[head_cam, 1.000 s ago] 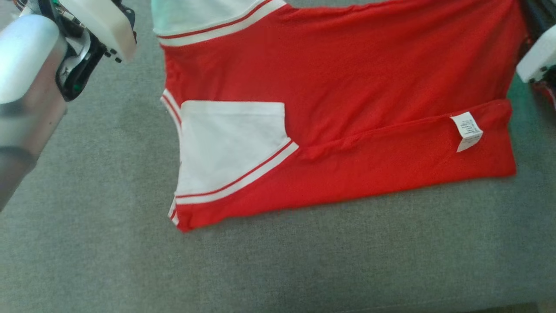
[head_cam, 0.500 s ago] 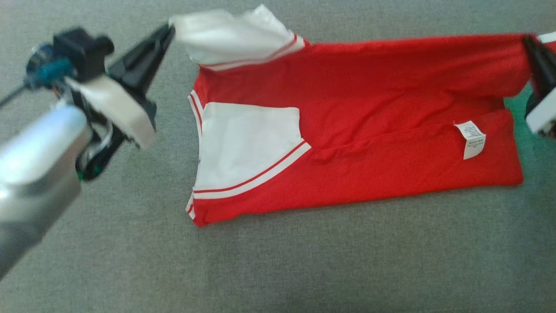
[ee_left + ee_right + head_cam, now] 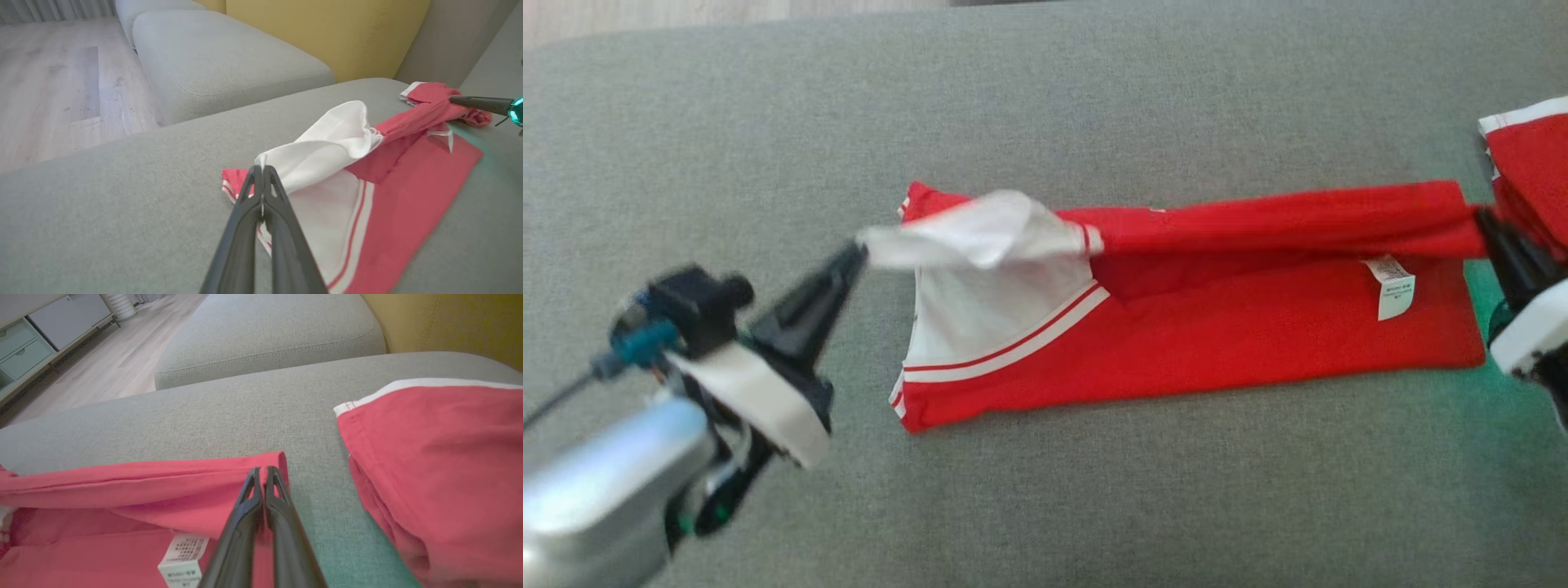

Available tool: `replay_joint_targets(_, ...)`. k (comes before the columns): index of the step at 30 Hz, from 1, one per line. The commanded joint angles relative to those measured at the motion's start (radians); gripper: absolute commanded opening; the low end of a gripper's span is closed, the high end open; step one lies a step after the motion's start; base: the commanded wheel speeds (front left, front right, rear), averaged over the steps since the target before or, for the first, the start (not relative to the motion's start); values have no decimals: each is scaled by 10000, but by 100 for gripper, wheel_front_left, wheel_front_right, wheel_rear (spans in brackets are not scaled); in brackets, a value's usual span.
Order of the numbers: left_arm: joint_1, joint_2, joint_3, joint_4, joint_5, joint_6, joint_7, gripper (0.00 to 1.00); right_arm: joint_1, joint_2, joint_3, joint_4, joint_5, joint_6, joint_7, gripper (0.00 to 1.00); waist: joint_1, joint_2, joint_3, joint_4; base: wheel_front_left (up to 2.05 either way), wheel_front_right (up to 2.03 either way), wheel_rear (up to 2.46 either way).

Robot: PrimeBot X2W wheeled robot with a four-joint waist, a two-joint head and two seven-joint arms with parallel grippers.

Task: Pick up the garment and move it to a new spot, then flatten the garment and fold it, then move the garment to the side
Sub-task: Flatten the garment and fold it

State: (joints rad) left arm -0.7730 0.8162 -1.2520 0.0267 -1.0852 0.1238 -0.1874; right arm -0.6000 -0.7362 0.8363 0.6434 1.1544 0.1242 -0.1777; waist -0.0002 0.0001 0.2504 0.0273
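Red garment [image 3: 1217, 351] | care label [image 3: 1395, 287] unreadable | left gripper [image 3: 858, 250], right gripper [image 3: 1481, 216] both pinching it

A: Upper left, left wrist view?
B: Wooden floor [image 3: 49, 81]; beside it a grey cushion [image 3: 220, 61], a yellow backrest [image 3: 327, 32] behind.
A: Right wrist view, upper left?
B: Cabinet [image 3: 24, 355] with pale green drawers, standing on that floor.

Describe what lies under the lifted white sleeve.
Below the lifted sleeve, pinched by the left claw, a second white sleeve with a red stripe lies flat; its upper edge is covered.
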Motion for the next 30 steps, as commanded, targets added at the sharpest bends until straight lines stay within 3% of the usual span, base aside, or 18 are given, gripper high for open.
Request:
replay_joint_targets(1,-42,479,385,-296,-74,131,-109,0,302,-373,-62,-122,47,65,-157,0,2,-1,-53,30,0,0,0)
replay_joint_targets(7,844,224,167,-533,-219,451,-214,0,839,-177,-212,-8,-59,65,-245,0,2,-1,-71,52,0,0,0)
replay_joint_targets(8,941,136,149,-470,-199,492,-256,0,906,-128,-239,42,-94,65,-267,9,2,-1,-75,45,0,0,0)
replay_joint_targets(9,1029,29,146,-394,-193,535,-309,0,966,-68,-294,116,-102,65,-289,48,2,-1,-82,36,0,0,0)
replay_joint_targets(10,1116,-97,182,-310,-204,589,-384,23,1014,-1,-385,200,-101,65,-341,100,2,-1,-99,23,0,0,0)
replay_joint_targets(11,1210,-223,216,-221,-207,638,-451,48,1057,74,-494,274,-110,65,-418,100,2,-1,-131,-1,0,0,0)
replay_joint_targets(12,1310,-346,248,-131,-182,698,-512,99,1110,145,-610,327,-148,65,-516,100,2,-1,-180,-32,0,0,0)
replay_joint_targets(15,1753,-805,537,142,-114,1064,-672,100,1477,322,-999,369,-222,65,-722,100,2,-1,-356,-110,0,0,0)
replay_joint_targets(19,2609,-1593,1397,452,577,1895,-735,100,2128,522,-1882,275,-689,65,-829,100,2,-1,-591,-247,0,0,0)
replay_joint_targets(26,4856,-3328,4040,205,3824,3248,-741,100,3601,1426,-4095,-247,-1856,65,-838,100,2,-1,-1189,-62,0,0,0)
replay_joint_targets(30,5978,-4261,4943,-111,5588,3539,-741,100,3727,1920,-4827,40,-2320,65,-839,100,2,-1,-1435,395,0,0,0)
